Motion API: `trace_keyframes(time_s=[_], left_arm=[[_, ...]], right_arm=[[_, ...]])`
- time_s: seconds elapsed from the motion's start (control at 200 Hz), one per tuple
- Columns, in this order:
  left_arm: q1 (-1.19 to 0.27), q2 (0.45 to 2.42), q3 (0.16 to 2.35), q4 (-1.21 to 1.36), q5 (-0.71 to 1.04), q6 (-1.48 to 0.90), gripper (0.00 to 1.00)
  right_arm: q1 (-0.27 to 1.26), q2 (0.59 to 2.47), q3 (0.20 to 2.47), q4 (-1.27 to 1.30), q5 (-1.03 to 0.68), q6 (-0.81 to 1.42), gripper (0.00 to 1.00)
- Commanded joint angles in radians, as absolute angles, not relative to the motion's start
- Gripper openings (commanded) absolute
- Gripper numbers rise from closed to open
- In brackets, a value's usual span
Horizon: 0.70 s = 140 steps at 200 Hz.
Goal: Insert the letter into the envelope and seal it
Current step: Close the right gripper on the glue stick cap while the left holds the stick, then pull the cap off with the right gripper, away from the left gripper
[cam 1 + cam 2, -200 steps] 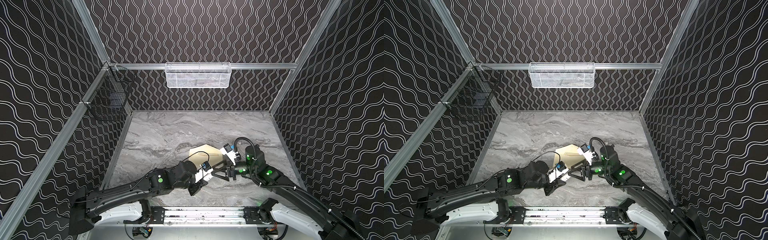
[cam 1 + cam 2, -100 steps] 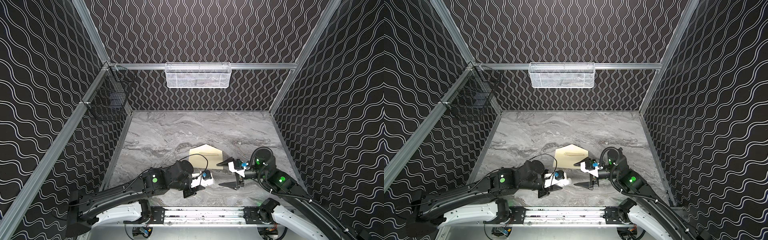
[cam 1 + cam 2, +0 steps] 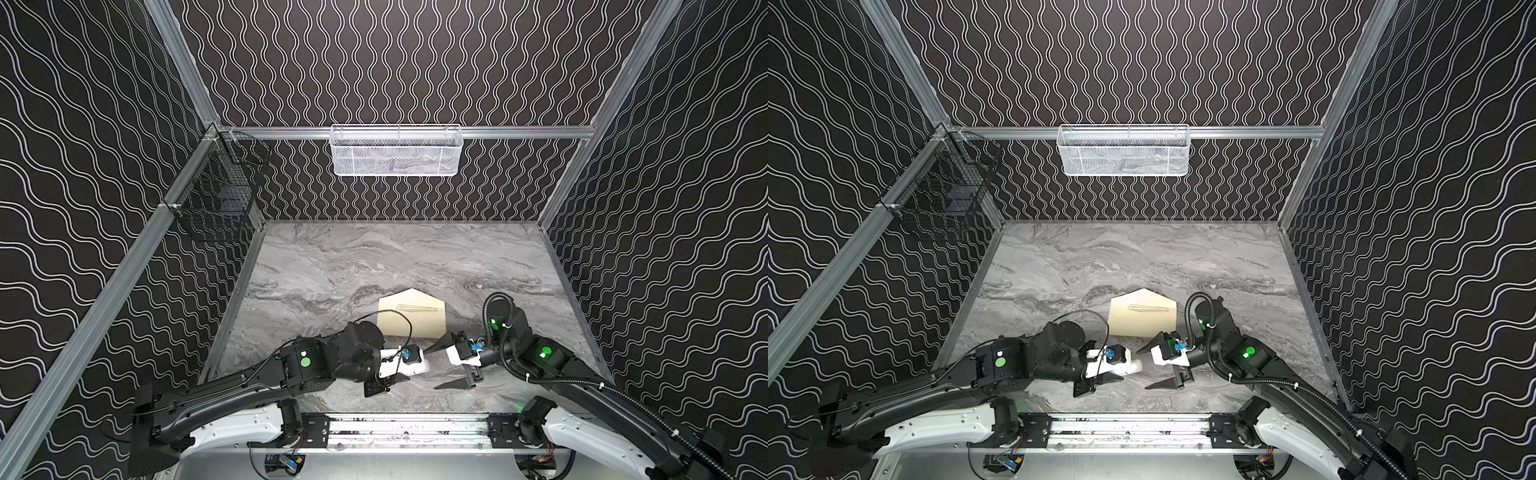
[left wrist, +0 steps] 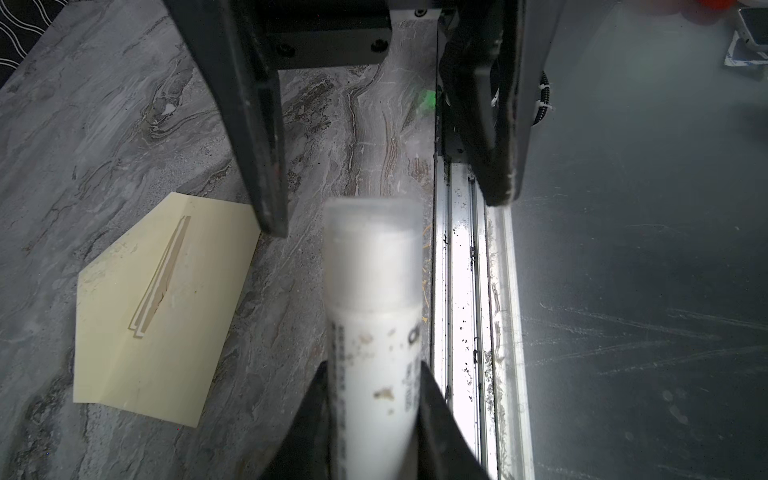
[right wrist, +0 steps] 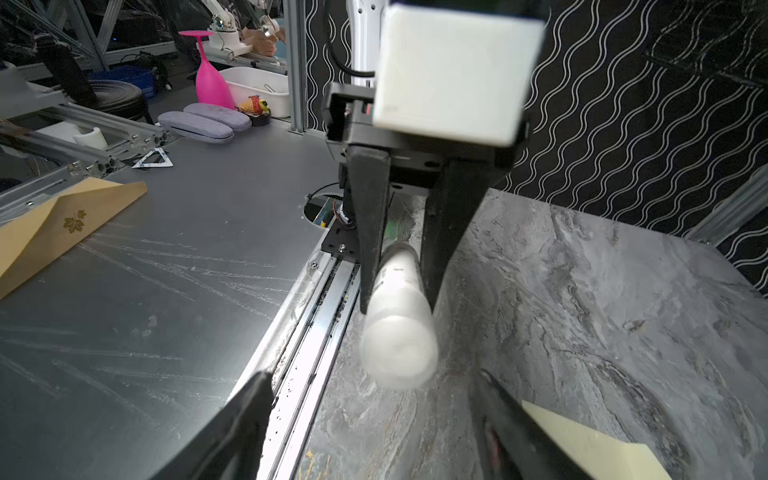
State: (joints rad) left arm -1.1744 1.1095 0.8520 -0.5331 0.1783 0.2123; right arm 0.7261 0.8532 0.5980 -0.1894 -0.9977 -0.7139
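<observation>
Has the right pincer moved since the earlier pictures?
Yes. The right pincer drew back off the envelope, toward the front rail.

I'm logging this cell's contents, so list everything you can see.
table: one, grey marble, cell floor
envelope: one, cream, flap open, flat on table
letter: one, tan, edge showing at envelope mouth
stick: one, white, in left gripper
white basket: one, back rail
black basket: one, left wall
glass: one, pink, outside cell among clutter
left gripper: black, shut on stick
right gripper: black, open, empty
</observation>
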Motion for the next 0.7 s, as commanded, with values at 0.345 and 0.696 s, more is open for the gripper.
trace_keyframes(time_s=[0.345,0.696], left_arm=[[-1.173,1.114,0.85,-0.499,0.208,0.198,0.0],[-1.173,1.109,0.844,-0.503,0.21,0.19,0.0]], right_arm=[[0.767,0.911,0.618,-0.052,-0.993,-0.688,0.5],[0.782,0.921,0.616,-0.027,-1.005,-0.673,0.47]])
